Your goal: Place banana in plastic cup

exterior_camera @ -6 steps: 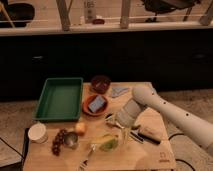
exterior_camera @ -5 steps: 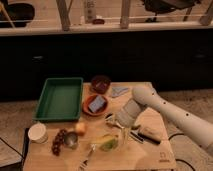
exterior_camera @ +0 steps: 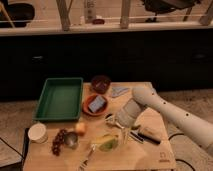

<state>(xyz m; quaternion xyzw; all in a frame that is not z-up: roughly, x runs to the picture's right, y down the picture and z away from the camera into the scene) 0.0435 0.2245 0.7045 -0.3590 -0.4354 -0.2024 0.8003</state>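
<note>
The banana (exterior_camera: 101, 138), slim and pale yellow, lies on the wooden table (exterior_camera: 135, 160) near the front middle, right beside a flat green leaf-like piece (exterior_camera: 108, 146). My gripper (exterior_camera: 120, 132) hangs from the white arm (exterior_camera: 165, 107), which reaches in from the right. It is low over the table just right of the banana. A white cup (exterior_camera: 37, 132) stands at the front left corner. I cannot tell whether a clear cup stands around the banana.
A green tray (exterior_camera: 60, 97) is at the back left. A dark red bowl (exterior_camera: 100, 82), an orange plate (exterior_camera: 95, 104) with a blue piece, grapes (exterior_camera: 59, 141), a metal cup (exterior_camera: 71, 140), an orange chunk (exterior_camera: 80, 128), a fork (exterior_camera: 87, 156) and a dark tool (exterior_camera: 147, 135) are spread around.
</note>
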